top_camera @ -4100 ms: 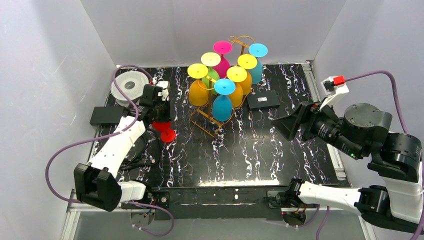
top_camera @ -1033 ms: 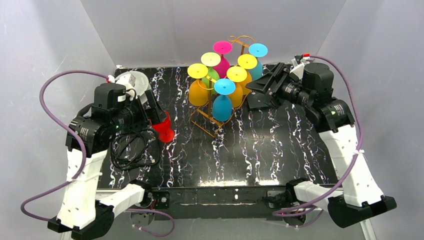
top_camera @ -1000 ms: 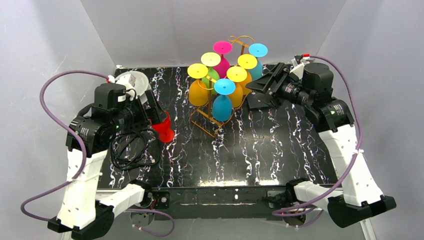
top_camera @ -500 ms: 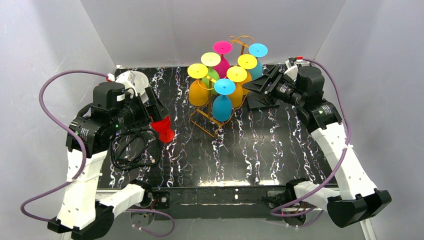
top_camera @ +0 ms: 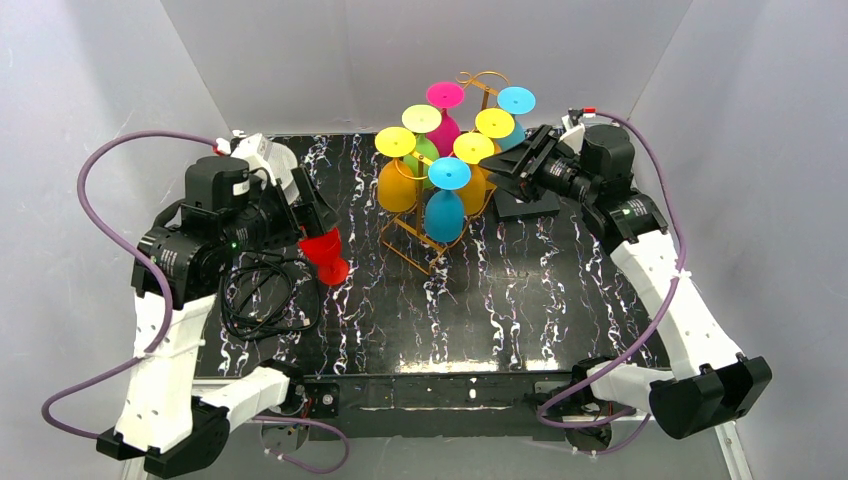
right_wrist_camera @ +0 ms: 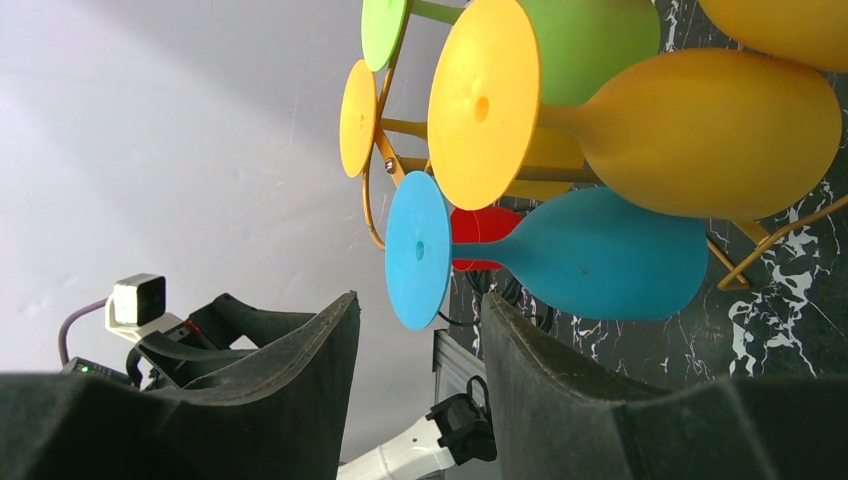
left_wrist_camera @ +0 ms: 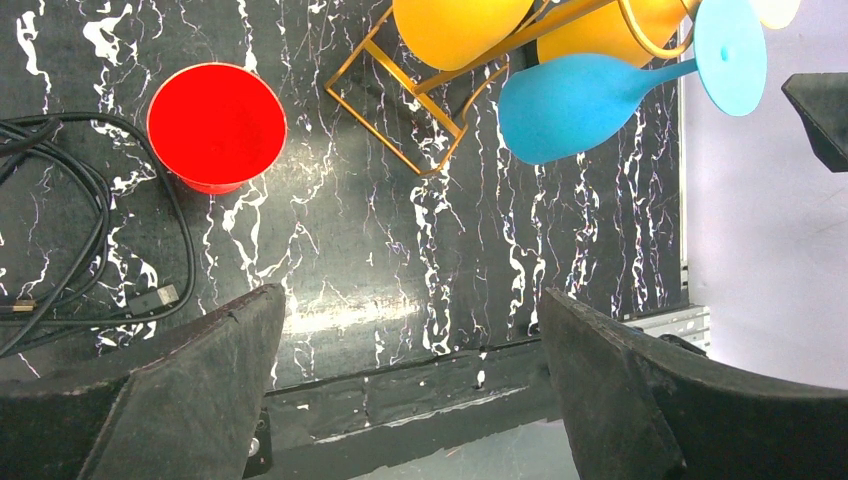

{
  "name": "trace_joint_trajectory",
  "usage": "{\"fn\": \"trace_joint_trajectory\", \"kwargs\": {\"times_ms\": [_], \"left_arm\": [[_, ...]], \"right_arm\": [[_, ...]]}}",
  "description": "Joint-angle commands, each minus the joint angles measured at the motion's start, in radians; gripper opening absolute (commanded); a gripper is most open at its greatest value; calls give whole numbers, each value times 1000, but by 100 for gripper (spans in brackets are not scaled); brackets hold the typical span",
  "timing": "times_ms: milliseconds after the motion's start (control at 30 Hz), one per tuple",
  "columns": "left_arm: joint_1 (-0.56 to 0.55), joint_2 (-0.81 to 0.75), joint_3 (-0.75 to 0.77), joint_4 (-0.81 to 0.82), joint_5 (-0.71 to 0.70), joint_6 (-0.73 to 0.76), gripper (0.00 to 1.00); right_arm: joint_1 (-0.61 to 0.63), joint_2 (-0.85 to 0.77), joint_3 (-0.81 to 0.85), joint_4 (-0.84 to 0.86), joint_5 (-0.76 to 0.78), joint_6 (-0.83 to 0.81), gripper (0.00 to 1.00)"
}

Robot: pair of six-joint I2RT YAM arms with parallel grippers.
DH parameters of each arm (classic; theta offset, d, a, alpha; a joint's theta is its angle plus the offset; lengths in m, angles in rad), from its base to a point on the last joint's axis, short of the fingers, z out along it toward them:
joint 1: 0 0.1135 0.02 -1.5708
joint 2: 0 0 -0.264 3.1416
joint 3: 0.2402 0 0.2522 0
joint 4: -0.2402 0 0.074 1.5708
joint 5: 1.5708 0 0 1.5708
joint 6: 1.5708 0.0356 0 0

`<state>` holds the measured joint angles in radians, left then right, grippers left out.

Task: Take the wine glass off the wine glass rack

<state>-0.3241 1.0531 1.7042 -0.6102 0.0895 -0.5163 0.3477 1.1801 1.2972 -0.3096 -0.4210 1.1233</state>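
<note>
Wine glass rack (top_camera: 412, 250) is standing at the middle of the tabletop (top_camera: 520, 320), toward its far edge. Its rectangular wire base is lying flat and its scroll top is rising above the glasses. Coloured wine glasses are hanging from it upside down, feet uppermost. A blue glass (top_camera: 445, 212) is hanging at the near side, with orange glasses (top_camera: 398, 186) with yellow feet behind it. A green glass (top_camera: 428, 158), a magenta glass (top_camera: 443, 130) and a second blue glass (top_camera: 516, 100) are hanging toward the far edge.

Right gripper (top_camera: 512, 165) is hovering at the rack's right side, about level with the feet and pointing left. Its fingers (right_wrist_camera: 300, 350) are standing partway apart with nothing between them. In the wrist view the foot of the near blue glass is showing just beyond their tips.

Red glass (top_camera: 325, 250) is standing upright on the tabletop, left of the rack and apart from it. Left gripper (left_wrist_camera: 408, 305) is hanging over the tabletop close by the red glass, fingers spread wide and holding nothing.

Black cable (top_camera: 255, 300) is lying looped near the left edge. Flat black box (top_camera: 530, 205) is lying just right of the rack.
</note>
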Motion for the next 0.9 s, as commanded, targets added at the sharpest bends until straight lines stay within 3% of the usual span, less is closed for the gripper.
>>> {"fn": "trace_joint_trajectory", "kwargs": {"times_ms": [0,500,867], "left_arm": [[-3,28,60,2,2,35,98],[-4,104,175,21,30,80,98],[-3,105,165,38,46,85,98]], "right_arm": [[17,-7,-12,76,19,3,55],[71,-25,-59,108,93,22,54],[103,-5,-45,111,122,26,53]]}}
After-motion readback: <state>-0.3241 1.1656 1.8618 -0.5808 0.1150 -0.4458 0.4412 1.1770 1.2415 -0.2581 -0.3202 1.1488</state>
